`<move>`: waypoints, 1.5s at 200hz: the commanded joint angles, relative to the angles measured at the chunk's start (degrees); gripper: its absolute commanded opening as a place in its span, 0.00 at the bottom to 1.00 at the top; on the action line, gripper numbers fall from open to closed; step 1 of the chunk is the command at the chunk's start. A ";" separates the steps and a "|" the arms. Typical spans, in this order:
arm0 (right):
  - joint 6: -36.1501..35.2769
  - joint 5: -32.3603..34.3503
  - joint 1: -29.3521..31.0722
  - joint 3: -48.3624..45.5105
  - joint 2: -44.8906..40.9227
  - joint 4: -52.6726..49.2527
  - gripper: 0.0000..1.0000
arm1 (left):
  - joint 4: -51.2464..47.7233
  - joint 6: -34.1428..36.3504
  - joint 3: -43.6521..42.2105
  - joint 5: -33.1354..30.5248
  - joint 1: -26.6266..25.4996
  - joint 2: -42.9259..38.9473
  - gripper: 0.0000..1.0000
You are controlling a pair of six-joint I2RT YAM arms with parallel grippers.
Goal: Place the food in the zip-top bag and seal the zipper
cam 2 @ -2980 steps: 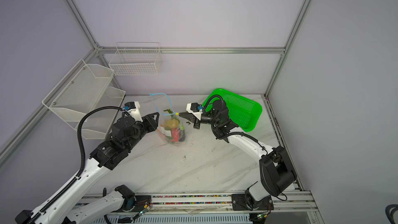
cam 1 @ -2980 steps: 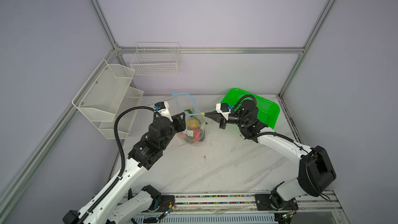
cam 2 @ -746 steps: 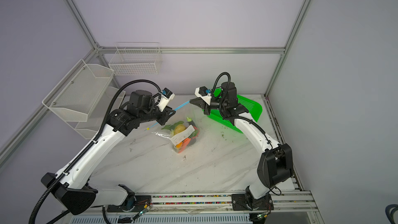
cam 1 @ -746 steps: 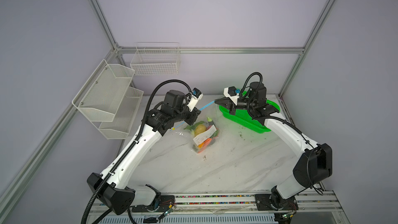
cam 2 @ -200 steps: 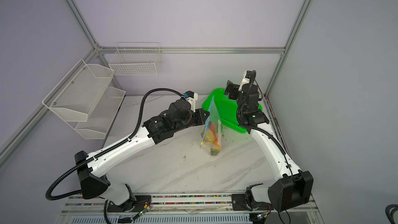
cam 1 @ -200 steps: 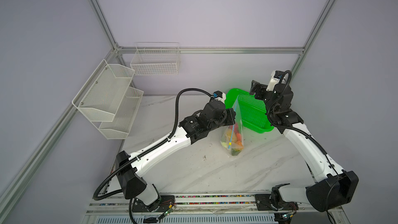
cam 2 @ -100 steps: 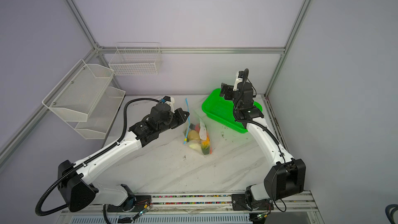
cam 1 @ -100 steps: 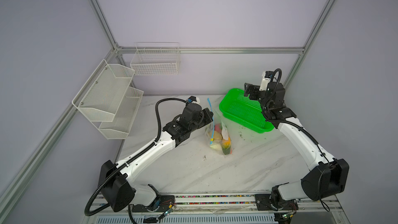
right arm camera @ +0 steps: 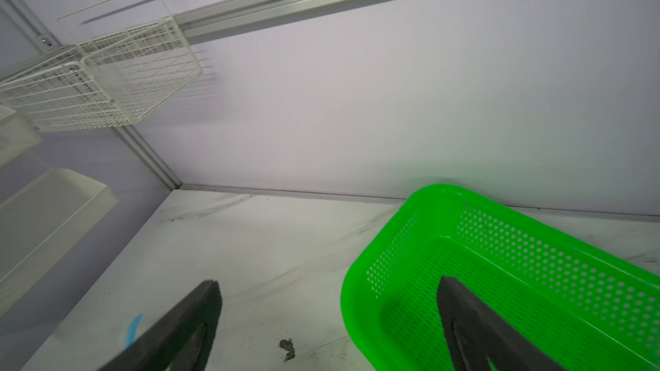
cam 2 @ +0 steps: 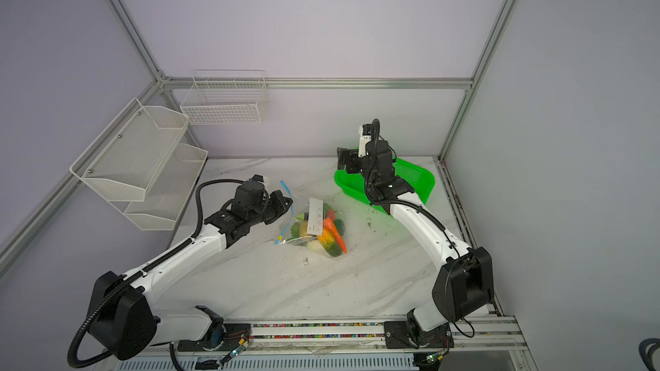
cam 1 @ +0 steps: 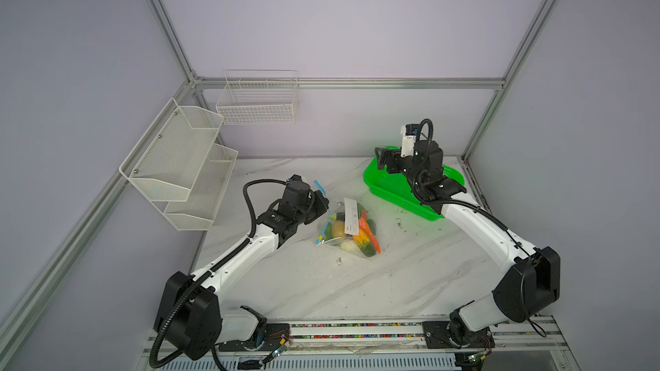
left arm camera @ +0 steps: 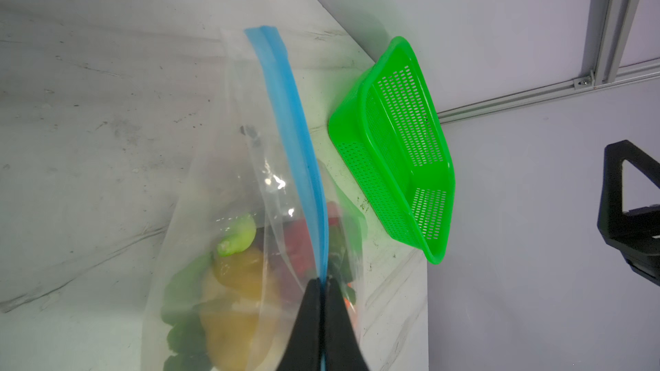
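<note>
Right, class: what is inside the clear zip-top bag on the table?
The zip-top bag holds toy food: an orange carrot, plus yellow, green and red pieces. The white label hides whatever lies behind it.

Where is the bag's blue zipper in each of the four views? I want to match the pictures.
Both top views: the zipper is the blue strip near the middle, beyond the left gripper.
Left wrist: it crosses the picture's centre, pinched in the shut left gripper.
Right wrist: only a blue tip, likely its end, at the picture's edge beside the open right gripper.
Shared landmark: the green basket.
</note>
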 commanded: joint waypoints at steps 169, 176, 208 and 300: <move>-3.25 2.02 21.39 -12.86 10.19 4.15 0.64 | -1.95 18.96 -16.24 -1.22 17.32 -9.07 0.48; -3.03 2.51 21.45 -13.20 10.34 4.26 0.63 | -2.08 19.45 -15.83 -0.74 17.25 -10.03 0.52; -1.94 2.87 21.38 -17.02 10.39 6.16 0.61 | -1.98 19.58 -15.26 3.77 17.17 -11.12 0.63; 5.78 5.06 26.06 -26.43 9.28 11.69 0.62 | -0.36 20.91 -15.38 5.93 16.87 -11.09 0.73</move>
